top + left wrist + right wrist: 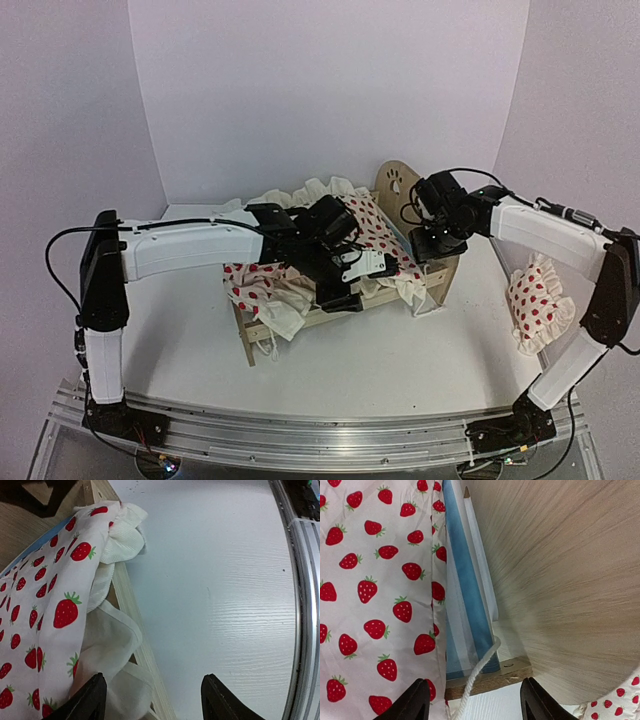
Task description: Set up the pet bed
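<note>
On the white desk, centre, slightly toward the back: pet bed, light wood, set at an angle.
- Headboard: tall, rounded, with a paw-print cutout. It stands at the right-hand end in the top view.
- Mattress: blue-and-white striped, lying in the frame. Only its head end shows, between the bedding and the headboard.
- Side rail: pale wood, raised just above the desk along the near side.

Strawberry-print duvet: cream with red strawberries and a ruffled cream border.
- It is draped unevenly over the bed and bunched toward the foot end.
- Its edge hangs over the side rail.
- It stops short of the headboard.

Strawberry-print pillow: small and ruffled, on the right side of the desk. It is well apart from the bed and just beside the right arm's upright link. Whether the two touch cannot be told.

White cord: curves down past the head end of the mattress, over the frame board.

Left tool:
- It is over the near side of the bed, fingers spread wide, nothing gripped.
- One finger is against the duvet's hanging edge, the other over bare desk.

Right tool:
- It is at the head end, just beside the headboard, fingers wide apart, nothing gripped.
- Below the gap lie the mattress end, the frame board and the cord.
</note>
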Controlling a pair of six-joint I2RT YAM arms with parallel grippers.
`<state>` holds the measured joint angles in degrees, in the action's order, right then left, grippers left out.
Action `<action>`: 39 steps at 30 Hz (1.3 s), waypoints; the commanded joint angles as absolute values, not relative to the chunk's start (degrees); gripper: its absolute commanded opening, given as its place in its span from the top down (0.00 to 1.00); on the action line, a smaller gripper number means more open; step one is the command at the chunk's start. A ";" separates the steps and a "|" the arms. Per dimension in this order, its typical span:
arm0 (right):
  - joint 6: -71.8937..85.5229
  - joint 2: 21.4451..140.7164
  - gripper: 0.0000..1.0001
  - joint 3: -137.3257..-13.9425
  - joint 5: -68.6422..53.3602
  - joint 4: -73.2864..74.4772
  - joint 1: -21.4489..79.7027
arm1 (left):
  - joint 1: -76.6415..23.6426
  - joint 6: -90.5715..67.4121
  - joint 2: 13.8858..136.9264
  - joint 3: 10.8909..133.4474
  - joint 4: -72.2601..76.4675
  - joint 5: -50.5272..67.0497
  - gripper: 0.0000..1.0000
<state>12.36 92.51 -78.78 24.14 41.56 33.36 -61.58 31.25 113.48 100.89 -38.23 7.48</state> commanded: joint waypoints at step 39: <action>18.63 49.55 0.73 -17.86 12.07 -18.14 31.49 | -59.60 18.17 115.57 129.42 -55.54 17.60 1.00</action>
<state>17.72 52.22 -22.52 6.32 7.04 31.53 -58.68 16.59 124.79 121.11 -56.73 12.74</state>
